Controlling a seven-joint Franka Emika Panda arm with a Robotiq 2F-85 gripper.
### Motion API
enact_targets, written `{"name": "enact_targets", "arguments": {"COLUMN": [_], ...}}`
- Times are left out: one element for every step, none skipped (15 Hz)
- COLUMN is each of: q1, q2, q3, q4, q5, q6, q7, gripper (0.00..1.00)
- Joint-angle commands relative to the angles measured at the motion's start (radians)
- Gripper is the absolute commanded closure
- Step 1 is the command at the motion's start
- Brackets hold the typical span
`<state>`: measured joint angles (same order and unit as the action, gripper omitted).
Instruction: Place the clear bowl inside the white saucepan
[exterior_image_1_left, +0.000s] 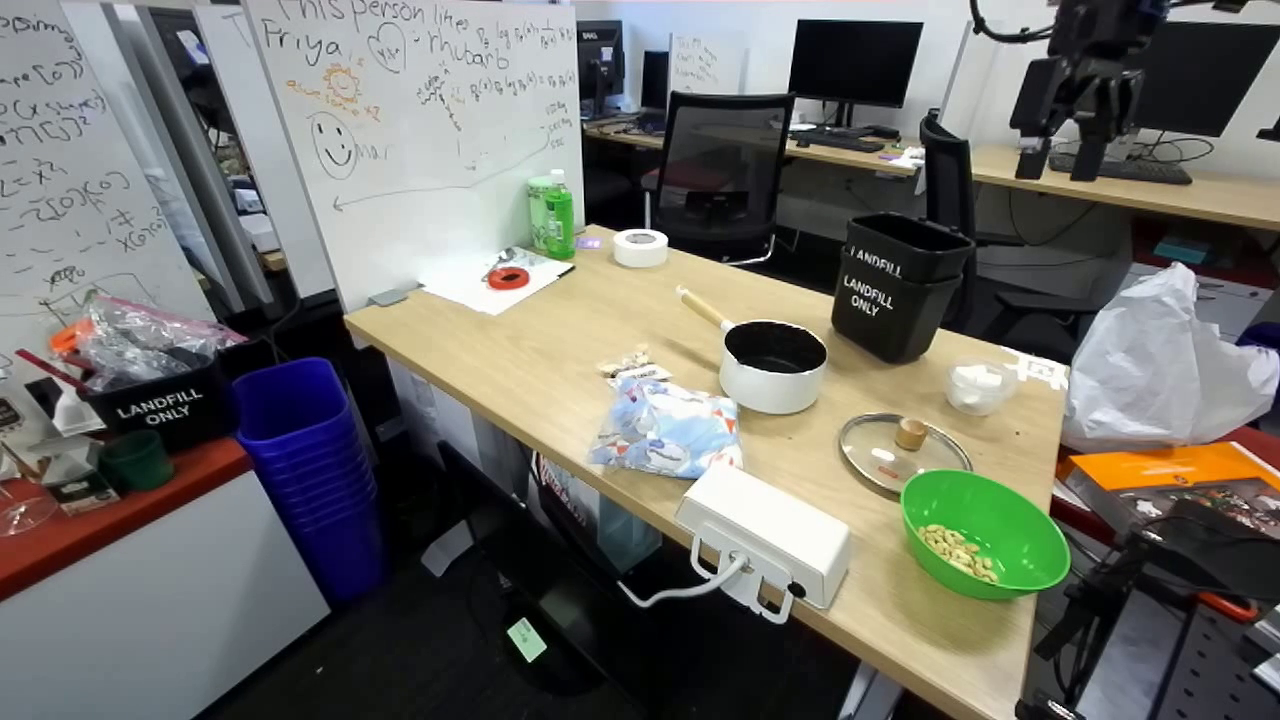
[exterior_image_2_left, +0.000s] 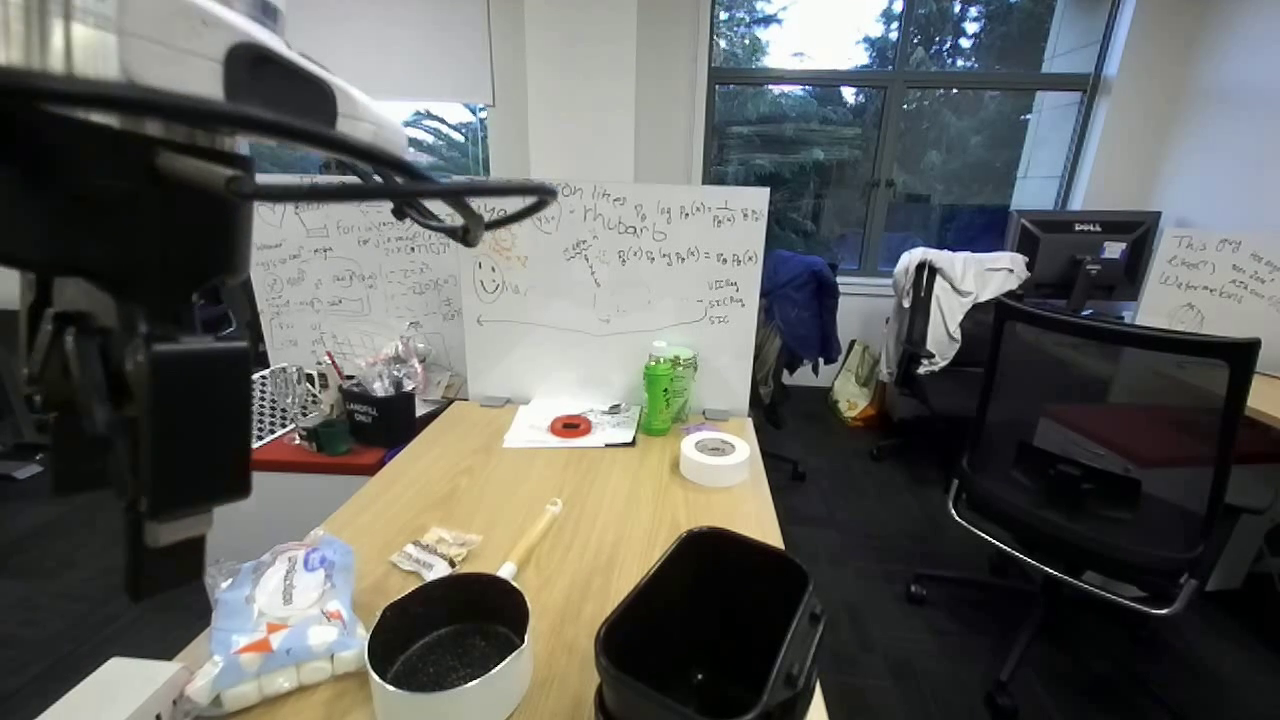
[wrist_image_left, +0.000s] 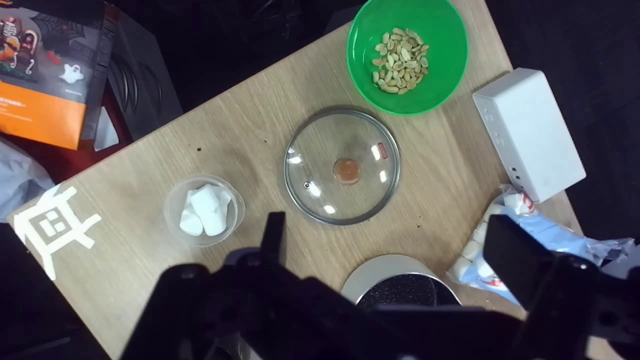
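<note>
The clear bowl (exterior_image_1_left: 978, 402) stands on the table near its corner and holds several white marshmallows. It also shows in the wrist view (wrist_image_left: 174, 210) at left, outside the jaws. The white saucepan (exterior_image_1_left: 770, 390) stands upright mid-table, with a dark inside and a tan handle. It also shows in an exterior view (exterior_image_2_left: 450, 695) and partly in the wrist view (wrist_image_left: 372, 272), where the gripper body hides its lower part. My gripper (wrist_image_left: 387, 222) is open and empty, high above the table. It also shows in both exterior views (exterior_image_1_left: 1058, 165) (exterior_image_2_left: 170, 560). The clear bowl is out of view in an exterior view.
A glass lid (wrist_image_left: 342, 200) lies between the clear bowl and the green bowl (wrist_image_left: 450, 55) of peanuts. A black bin (exterior_image_1_left: 890, 300) stands beside the saucepan. A marshmallow bag (exterior_image_1_left: 670, 430) and a white box (exterior_image_1_left: 765, 525) lie along the table edge. A tape roll (exterior_image_1_left: 640, 248) lies farther back.
</note>
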<state>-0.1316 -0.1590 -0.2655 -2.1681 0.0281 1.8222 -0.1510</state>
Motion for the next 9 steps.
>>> {"name": "enact_targets", "arguments": {"q1": [-0.034,-0.040,-0.048,-0.056,-0.065,-0.073,-0.071,-0.077,-0.079], "q2": [0.093,0.123,0.162,0.197,0.228,0.255,0.226,0.249,0.259], "q3": [0.007,0.006,0.005,0.004,0.004,0.004,0.012,0.011,0.011], "q4": [-0.015,-0.019,-0.018,-0.014,-0.009,-0.005,-0.021,-0.019,-0.015], "q5": [0.059,0.069,0.079,0.094,0.105,0.108,0.083,0.087,0.089], "q6": [0.129,0.164,0.195,0.215,0.225,0.227,0.222,0.228,0.229], "q7": [0.056,0.065,0.080,0.093,0.101,0.102,0.085,0.088,0.090], "gripper": [0.00,0.00,0.00,0.00,0.00,0.00,0.00,0.00,0.00]}}
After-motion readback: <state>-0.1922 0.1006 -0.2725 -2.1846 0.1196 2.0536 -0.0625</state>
